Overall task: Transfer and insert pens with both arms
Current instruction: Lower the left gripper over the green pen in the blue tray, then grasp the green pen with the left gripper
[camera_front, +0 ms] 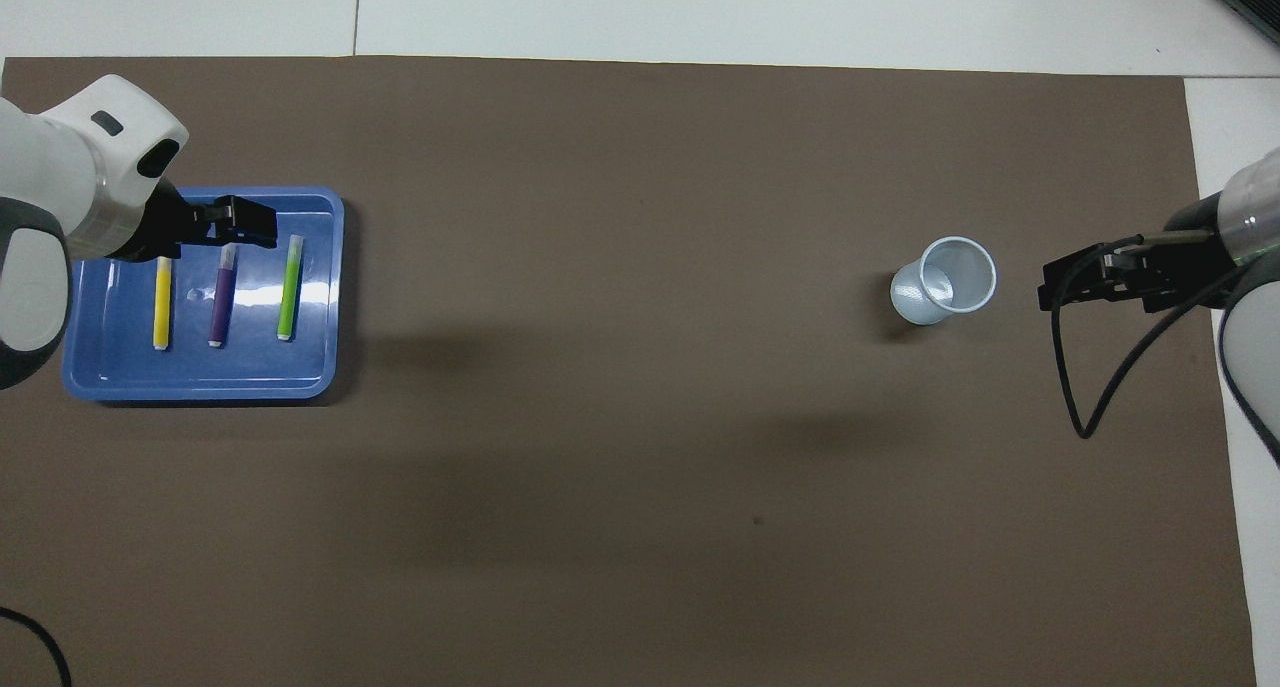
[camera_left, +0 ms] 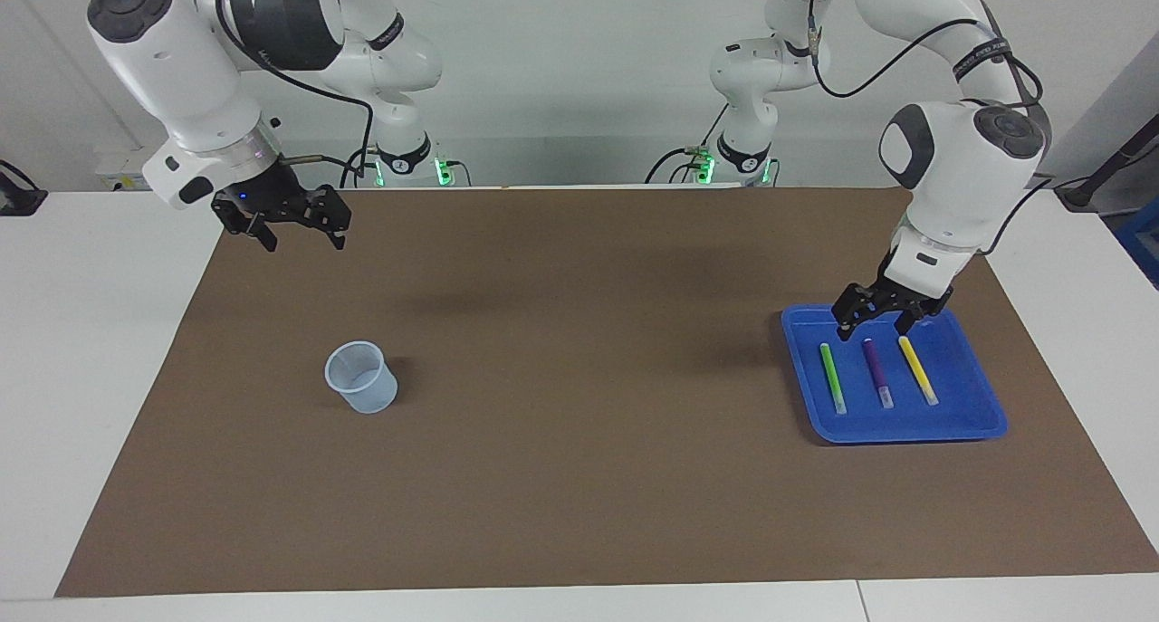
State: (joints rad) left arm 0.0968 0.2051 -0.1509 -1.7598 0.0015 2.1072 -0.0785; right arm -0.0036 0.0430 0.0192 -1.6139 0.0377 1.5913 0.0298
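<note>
Three pens lie side by side in a blue tray (camera_left: 905, 436) at the left arm's end of the table: green (camera_left: 832, 377), purple (camera_left: 876, 373) and yellow (camera_left: 917, 369). Their whitish ends point away from the robots. My left gripper (camera_left: 874, 332) is open and empty, raised well above the pens' ends farther from the robots, centred on the purple one. In the overhead view it (camera_front: 215, 232) partly covers the tray (camera_front: 200, 387) beside the green (camera_front: 289, 287), purple (camera_front: 221, 297) and yellow (camera_front: 161, 302) pens. My right gripper (camera_left: 304, 239) is open and empty, raised over the mat.
A pale translucent cup (camera_left: 362, 377) stands upright on the brown mat toward the right arm's end; in the overhead view the cup (camera_front: 945, 282) is beside the right gripper (camera_front: 1048, 289). A black cable (camera_front: 1075, 407) hangs from the right wrist. White table surrounds the mat.
</note>
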